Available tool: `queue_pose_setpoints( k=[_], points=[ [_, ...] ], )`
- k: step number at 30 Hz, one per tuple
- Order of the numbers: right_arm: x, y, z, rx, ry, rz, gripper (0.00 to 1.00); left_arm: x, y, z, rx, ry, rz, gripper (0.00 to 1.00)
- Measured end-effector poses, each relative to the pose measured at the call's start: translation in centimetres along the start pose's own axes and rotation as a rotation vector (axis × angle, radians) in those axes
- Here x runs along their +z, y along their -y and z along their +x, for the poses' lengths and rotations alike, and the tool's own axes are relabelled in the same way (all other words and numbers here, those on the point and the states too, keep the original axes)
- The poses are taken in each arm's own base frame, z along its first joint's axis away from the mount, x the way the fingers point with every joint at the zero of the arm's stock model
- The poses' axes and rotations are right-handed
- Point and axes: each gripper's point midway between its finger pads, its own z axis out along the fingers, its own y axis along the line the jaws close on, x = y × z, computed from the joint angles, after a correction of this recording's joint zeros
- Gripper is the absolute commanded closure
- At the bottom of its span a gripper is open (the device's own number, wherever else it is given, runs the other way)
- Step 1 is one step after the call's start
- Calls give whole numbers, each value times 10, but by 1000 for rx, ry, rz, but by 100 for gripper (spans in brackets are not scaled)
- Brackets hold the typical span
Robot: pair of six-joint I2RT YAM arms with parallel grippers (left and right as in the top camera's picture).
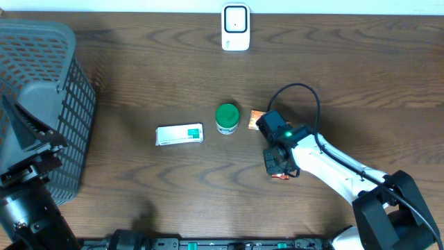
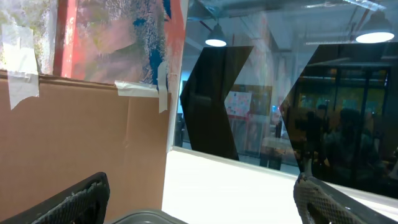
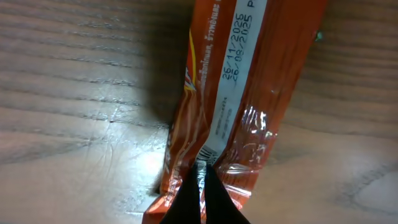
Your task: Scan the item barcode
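**Right pincer clamped on the orange packet, left pincer wide apart**

The orange packet [image 1: 258,116] lies on the wooden bench [image 1: 139,76] right of centre, just beside a green-lidded jar [image 1: 227,119]. Most of its length is covered from above by the right arm, so only its two ends show in the overhead view: one next to the jar, the other nearer the front edge.

The right pincer [image 1: 276,165] stands over that nearer end with its fingers pressed together on the wrapper. In the right wrist view the two dark fingertips [image 3: 188,198] meet on the packet [image 3: 249,74] at the foot of a white printed stripe, beside the clear crimped seal. Date stamps run along that stripe. The packet throws a shadow on the wood to one side; whether the pinched end is raised off the bench cannot be told.

A white and green box [image 1: 179,135] lies flat to the left of the jar, a little apart from it. A white scanner [image 1: 236,28] stands at the far edge of the bench, well apart from the packet. A grey mesh basket [image 1: 48,90] fills the left end.

The left pincer [image 2: 200,180] is off the bench and aimed out at the room, its fingers [image 2: 74,202] spread wide with nothing between them; cardboard and dark windows fill its view.
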Motion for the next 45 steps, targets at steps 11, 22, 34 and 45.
queue_pose_setpoints(
  k=[11, 22, 34, 45],
  points=[
    [3, -16, -1, 27, 33, -105, 99, -4, -4, -4, -9, 13, -2, 5],
    [-19, -28, 9, 18, -70, -161, 99, -21, -17, -20, -41, 62, -9, 5],
    [-18, -17, -19, 47, 20, -140, 99, -21, -17, -20, -40, 60, -9, 5],
    [6, -15, -5, 56, -38, -122, 99, -21, -17, -20, -40, 60, -9, 5]
  ],
)
